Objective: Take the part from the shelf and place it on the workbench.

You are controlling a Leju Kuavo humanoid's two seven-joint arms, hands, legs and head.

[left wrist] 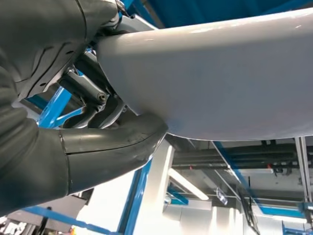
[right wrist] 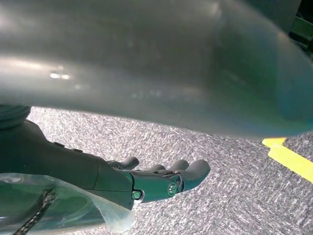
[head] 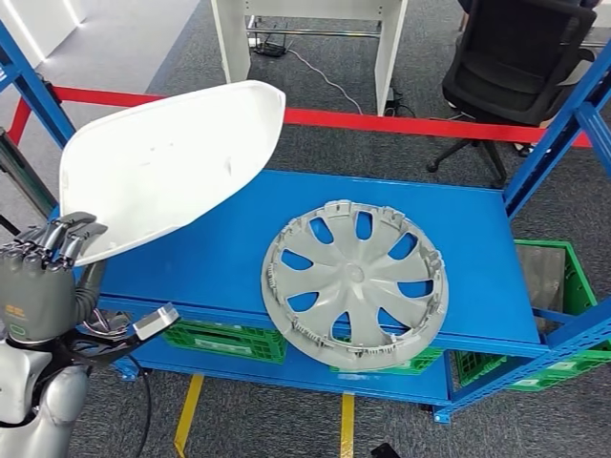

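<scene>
Your left hand [head: 43, 277] pinches only one end of the white part [head: 165, 167], so it may tip and slip above the shelf [head: 216, 258]; your right hand [right wrist: 162, 178] hangs open.

The white part [head: 169, 167] hides the left end of the blue shelf [head: 238, 258]; in the left wrist view the part [left wrist: 221, 73] runs off the frame; the wheel cover [head: 354, 283] overhangs the shelf's front edge, covering green crates [head: 223, 342] below; the office chair [head: 522, 57] is cut off at the top.
</scene>
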